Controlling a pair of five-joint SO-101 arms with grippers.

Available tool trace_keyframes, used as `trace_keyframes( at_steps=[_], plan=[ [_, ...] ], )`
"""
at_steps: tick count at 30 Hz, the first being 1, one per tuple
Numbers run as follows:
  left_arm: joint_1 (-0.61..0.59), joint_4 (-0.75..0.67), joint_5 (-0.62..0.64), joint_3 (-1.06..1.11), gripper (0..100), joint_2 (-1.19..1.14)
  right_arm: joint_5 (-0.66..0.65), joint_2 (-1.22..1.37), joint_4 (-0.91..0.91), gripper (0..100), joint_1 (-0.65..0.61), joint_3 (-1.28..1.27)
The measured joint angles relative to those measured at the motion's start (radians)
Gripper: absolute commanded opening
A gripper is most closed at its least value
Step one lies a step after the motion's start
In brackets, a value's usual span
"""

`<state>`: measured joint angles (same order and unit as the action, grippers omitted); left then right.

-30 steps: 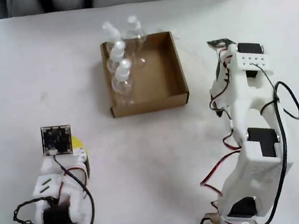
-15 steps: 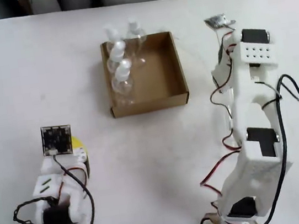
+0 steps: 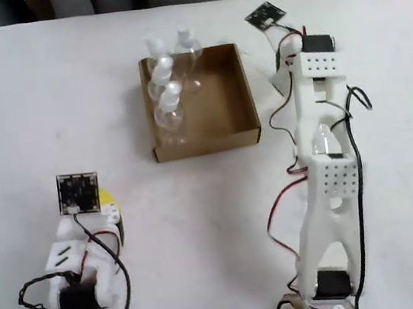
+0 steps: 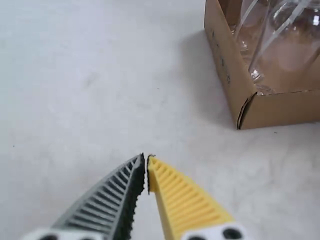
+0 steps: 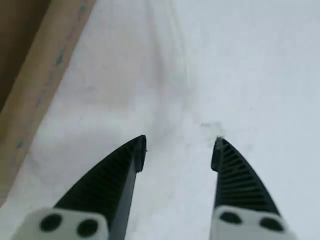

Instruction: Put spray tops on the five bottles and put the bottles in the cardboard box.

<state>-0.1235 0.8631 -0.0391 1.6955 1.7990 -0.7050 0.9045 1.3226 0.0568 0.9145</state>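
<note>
Two arms sit at a white table [image 3: 21, 96]. On the left, the left arm is folded low near the table's front edge. The left gripper [image 4: 146, 167] hangs over bare tabletop with its grey and yellow fingers pressed together, holding nothing, a little way off a front corner of the cardboard box [image 3: 220, 114]. The box lies at the middle of the table. Several clear bottles [image 3: 170, 98] with white spray tops stand upright in it, crowded along its left wall; I cannot count them exactly. To the right, the right arm stretches up the table alongside the box. The right gripper [image 5: 179, 147] hovers over the table just beside the box's outer wall, its two black fingers spread apart and empty. A clear glassy shape [image 3: 326, 140] shows through that arm's frame; I cannot tell what it is.
</note>
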Motion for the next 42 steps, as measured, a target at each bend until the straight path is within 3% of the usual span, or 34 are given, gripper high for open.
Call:
trace_keyframes(
  at_steps=[8,10,13,22,34,42],
  plan=[
    [0.000,0.000,0.000,0.000,2,0.000,-0.003,0.381,-0.051,16.6,-0.037,0.439],
    [0.000,0.000,0.000,0.000,2,0.000,-0.003,0.450,-0.081,12.3,-0.037,0.516],
    [0.000,0.000,0.000,0.000,2,0.000,-0.003,0.505,-0.132,0.5,-0.040,0.571],
    [0.000,0.000,0.000,0.000,2,0.000,0.009,0.535,-0.207,1.7,-0.020,0.609],
    [0.000,0.000,0.000,0.000,2,0.000,0.439,0.545,-0.224,1.7,0.121,0.698],
    [0.000,0.000,0.000,0.000,2,0.000,0.505,0.545,-0.219,1.7,0.239,0.700]
  ],
)
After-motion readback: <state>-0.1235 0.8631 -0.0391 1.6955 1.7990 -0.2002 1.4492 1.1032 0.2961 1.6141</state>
